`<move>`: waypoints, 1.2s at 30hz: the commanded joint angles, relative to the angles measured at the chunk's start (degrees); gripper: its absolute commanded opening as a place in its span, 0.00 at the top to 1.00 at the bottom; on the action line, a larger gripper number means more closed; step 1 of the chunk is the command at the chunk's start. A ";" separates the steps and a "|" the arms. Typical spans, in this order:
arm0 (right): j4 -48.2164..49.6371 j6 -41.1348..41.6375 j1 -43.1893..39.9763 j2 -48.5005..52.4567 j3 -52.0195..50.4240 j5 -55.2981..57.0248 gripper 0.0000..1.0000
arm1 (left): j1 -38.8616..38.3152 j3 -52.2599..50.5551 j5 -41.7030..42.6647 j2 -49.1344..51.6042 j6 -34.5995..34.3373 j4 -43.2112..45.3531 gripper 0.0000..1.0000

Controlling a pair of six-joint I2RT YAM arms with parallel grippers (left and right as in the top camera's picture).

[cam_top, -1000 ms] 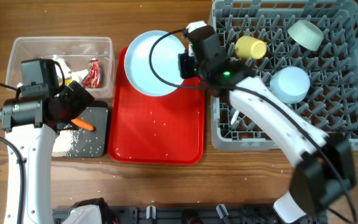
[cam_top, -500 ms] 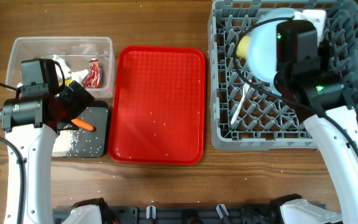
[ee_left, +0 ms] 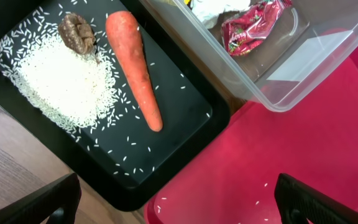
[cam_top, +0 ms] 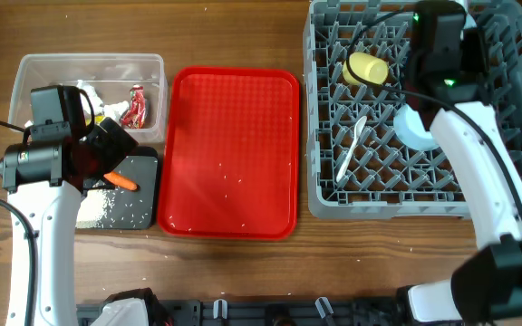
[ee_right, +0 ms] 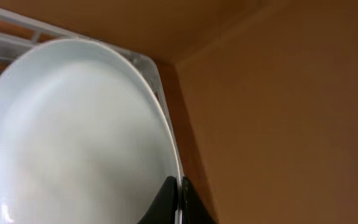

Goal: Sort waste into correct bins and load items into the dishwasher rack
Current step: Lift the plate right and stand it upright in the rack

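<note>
My right gripper (ee_right: 178, 194) is shut on the rim of the round light-blue plate (ee_right: 73, 137), held on edge over the far right part of the grey dishwasher rack (cam_top: 515, 186). In the overhead view the arm hides the plate. The rack holds the yellow cup (cam_top: 365, 68), a light-blue bowl (cam_top: 415, 129) and the white spoon (cam_top: 350, 149). My left gripper (ee_left: 179, 210) is open and empty above the corner of the black tray (ee_left: 188, 118). That tray holds the carrot (ee_left: 135, 68), rice (ee_left: 61, 84) and a brown lump (ee_left: 76, 31).
The clear tub (ee_left: 303, 68) holds a red wrapper (ee_left: 253, 28) and white tissue (ee_left: 213, 7). The flat red tray (cam_top: 234, 154), with a few rice grains on it, lies between the bins and the rack. The pale-green bowl is hidden.
My right arm carried the plate from the red tray across to the rack's far right part and turned it on edge. The left arm has not moved.
</note>
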 commanded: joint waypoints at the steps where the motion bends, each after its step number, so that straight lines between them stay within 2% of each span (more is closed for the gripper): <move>1: 3.54 -8.68 -0.04 4.09 0.07 -1.49 0.96 | 0.37 0.52 -0.79 -0.59 -0.35 0.04 0.00; 6: 3.80 -7.87 0.90 9.33 0.07 -2.38 0.96 | 0.37 0.52 -0.81 -0.59 -0.35 0.04 0.00; 9: 3.82 -4.59 1.31 9.81 0.07 -4.37 0.96 | 0.37 0.52 -0.81 -0.59 -0.35 0.07 0.00; 10: 4.17 -3.98 1.42 9.77 0.09 -4.28 0.82 | 0.37 0.52 -0.81 -0.59 -0.35 0.04 0.00; 11: 4.48 -4.09 1.49 9.68 0.09 -3.98 0.54 | 0.37 0.52 -0.81 -0.59 -0.35 0.04 0.00; 12: 4.87 -4.09 1.53 9.66 0.15 -3.02 0.47 | 0.37 0.52 -0.81 -0.59 -0.35 0.04 0.00; 14: 6.56 -4.11 1.53 9.42 0.24 0.42 0.24 | 0.37 0.52 -0.81 -0.59 -0.35 0.04 0.00; 15: 7.67 -4.11 1.53 8.96 0.26 2.19 0.20 | 0.37 0.52 -0.81 -0.59 -0.35 0.04 0.00; 21: 7.87 -3.21 1.53 3.93 0.35 2.38 0.18 | 0.37 0.52 -0.81 -0.59 -0.35 0.04 0.00; 25: 4.61 2.93 1.53 -3.26 0.35 -4.15 0.14 | 0.37 0.52 -0.81 -0.59 -0.35 0.04 0.00; 28: -1.05 11.80 1.53 -8.98 0.35 -14.10 0.00 | 0.37 0.52 -0.81 -0.59 -0.35 0.04 0.00; 32: -8.72 27.45 1.46 -14.88 0.35 -39.50 0.00 | 0.37 0.52 -0.79 -0.59 -0.35 0.04 0.00; 34: -9.16 29.33 1.46 -15.41 0.35 -48.15 0.00 | 0.37 0.52 -0.81 -0.59 -0.35 0.04 0.00; 36: -9.14 29.29 1.46 -15.13 0.35 -50.60 0.00 | 0.37 0.52 -0.81 -0.59 -0.35 0.04 0.00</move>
